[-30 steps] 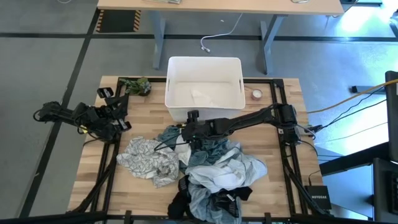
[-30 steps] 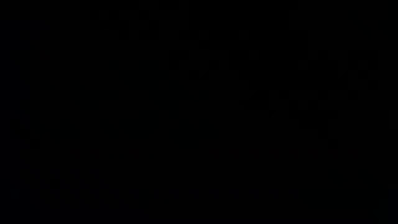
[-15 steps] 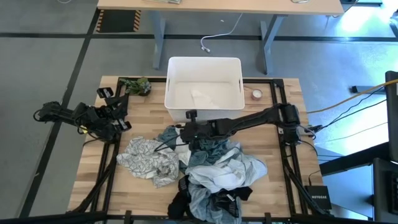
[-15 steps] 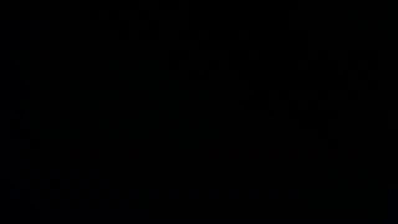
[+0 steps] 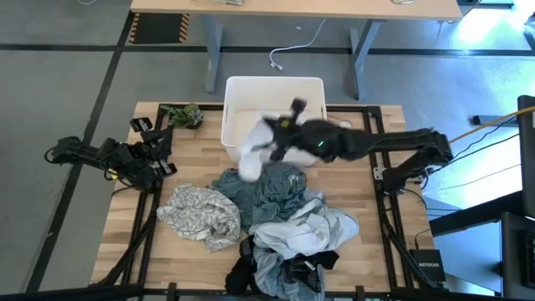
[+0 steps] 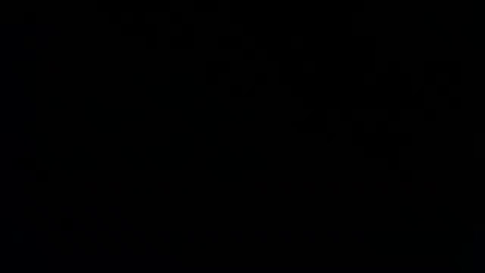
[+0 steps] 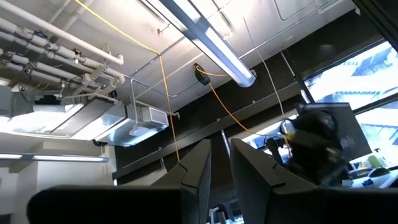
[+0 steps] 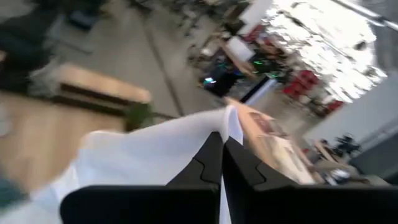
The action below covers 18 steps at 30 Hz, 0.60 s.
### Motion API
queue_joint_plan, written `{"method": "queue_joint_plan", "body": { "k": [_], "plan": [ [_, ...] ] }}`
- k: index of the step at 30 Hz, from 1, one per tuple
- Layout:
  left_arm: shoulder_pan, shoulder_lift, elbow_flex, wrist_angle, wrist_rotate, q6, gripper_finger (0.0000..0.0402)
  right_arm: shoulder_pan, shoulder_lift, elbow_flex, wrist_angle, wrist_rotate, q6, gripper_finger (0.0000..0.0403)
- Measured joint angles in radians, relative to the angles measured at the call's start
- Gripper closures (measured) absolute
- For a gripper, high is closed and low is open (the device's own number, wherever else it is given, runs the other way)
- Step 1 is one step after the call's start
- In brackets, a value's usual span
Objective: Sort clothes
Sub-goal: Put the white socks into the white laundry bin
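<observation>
the desk is pale planked wood, matt, with dark metal rails. the bin looks like smooth white plastic. the clothes are soft, creased cloth; the patterned garment looks thin and crumpled. the white garment in the right pincer is smooth matt fabric. the pincer's fingers are dull black plastic.

Grey floor with dark seams surrounds the wooden table. At twelve o'clock stands a light desk on grey legs. Overhead, a fluorescent tube, pipes and ductwork.
</observation>
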Motion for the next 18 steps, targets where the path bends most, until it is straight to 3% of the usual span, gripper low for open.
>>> {"method": "queue_joint_plan", "body": {
  "k": [7,18],
  "plan": [
    [0.0,0.0,0.0,0.0,0.0,-0.002,0.0345,-0.145,-0.091,0.0,0.052,-0.002,-0.003,0.0388],
    [0.0,0.0,0.0,0.001,0.0,0.006,0.0345,-0.295,-0.092,0.0,0.266,-0.077,-0.108,0.0382]
  ]
}}
